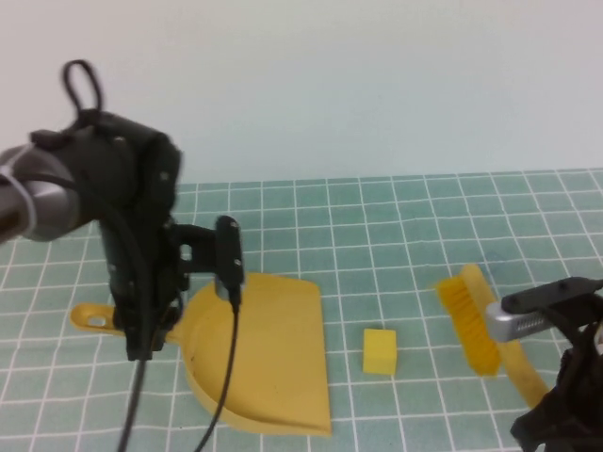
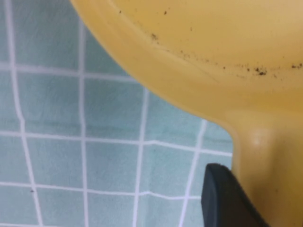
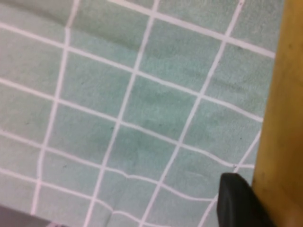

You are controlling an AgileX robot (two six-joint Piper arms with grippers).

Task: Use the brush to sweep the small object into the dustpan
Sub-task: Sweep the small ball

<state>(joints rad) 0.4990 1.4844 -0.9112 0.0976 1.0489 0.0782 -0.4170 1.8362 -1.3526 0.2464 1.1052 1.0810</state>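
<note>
On the green gridded bench (image 1: 396, 235), left claw (image 1: 146, 325) grips the dustpan (image 1: 268, 353) handle, right claw (image 1: 556, 395) the brush (image 1: 471, 315); both tools are in hand, so next comes sweeping the small object (image 1: 380, 350) panward.

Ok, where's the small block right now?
High view: the small block sits on the green mat, right of centre, between the dustpan and the brush, touching neither.

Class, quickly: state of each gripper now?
Left gripper: closed on the dustpan handle.
Right gripper: closed on the brush handle.
</note>
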